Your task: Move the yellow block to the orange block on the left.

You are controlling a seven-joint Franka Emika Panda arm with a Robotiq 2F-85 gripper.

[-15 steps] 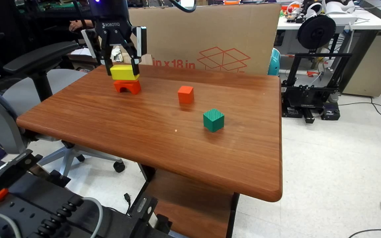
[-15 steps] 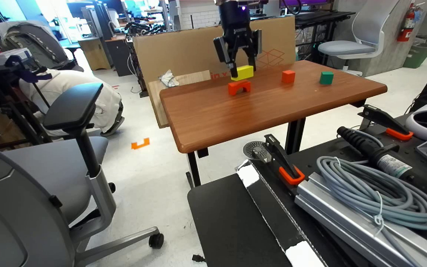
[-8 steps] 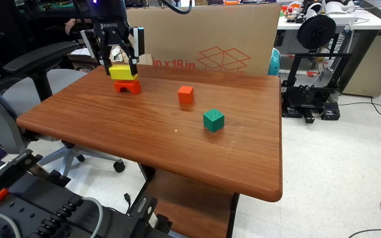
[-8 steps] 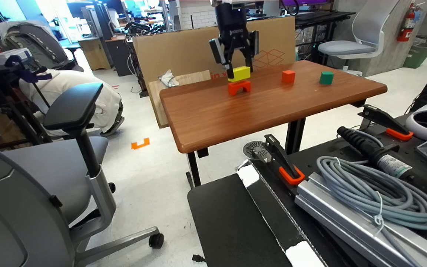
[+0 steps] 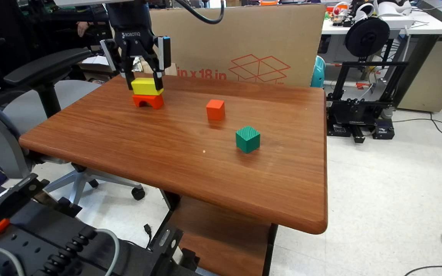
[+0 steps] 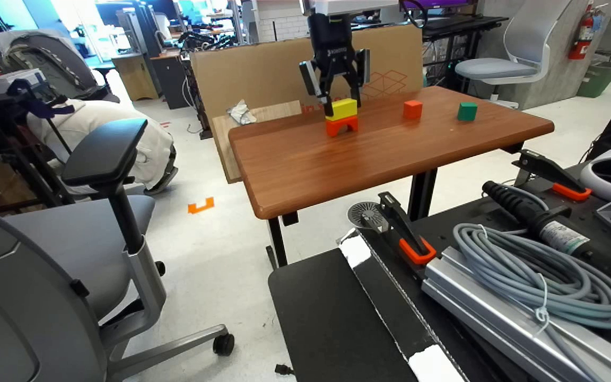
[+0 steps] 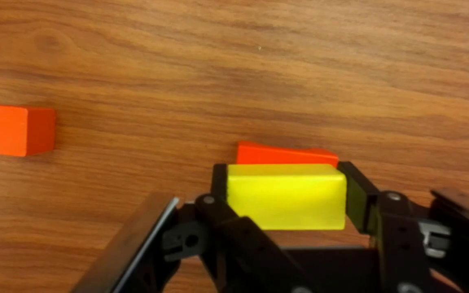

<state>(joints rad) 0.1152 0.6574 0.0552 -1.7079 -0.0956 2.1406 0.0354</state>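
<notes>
The yellow block (image 5: pixel 147 87) is a bright yellow, wide block. My gripper (image 5: pixel 145 85) is shut on its two ends, as the wrist view (image 7: pixel 286 191) also shows. The low orange arch-shaped block (image 5: pixel 148 101) stands on the table under it. In both exterior views the yellow block (image 6: pixel 342 109) is level right above the orange block (image 6: pixel 342 126), with no visible gap; whether it bears on it I cannot tell. In the wrist view, a strip of the orange block (image 7: pixel 285 155) shows past the upper edge of the yellow block (image 7: pixel 287 201); the rest is hidden.
An upright orange-red cube (image 5: pixel 215 110) stands to one side on the wooden table (image 5: pixel 159 153); it also shows in the wrist view (image 7: pixel 4 130). A green cube (image 5: pixel 248 139) stands beyond it. A large cardboard sheet (image 5: pixel 205 38) stands behind the table.
My gripper shifts slightly sideways, then lowers with the yellow block, closing the gap above the orange block. The orange block, orange-red cube and green cube stay in place.
</notes>
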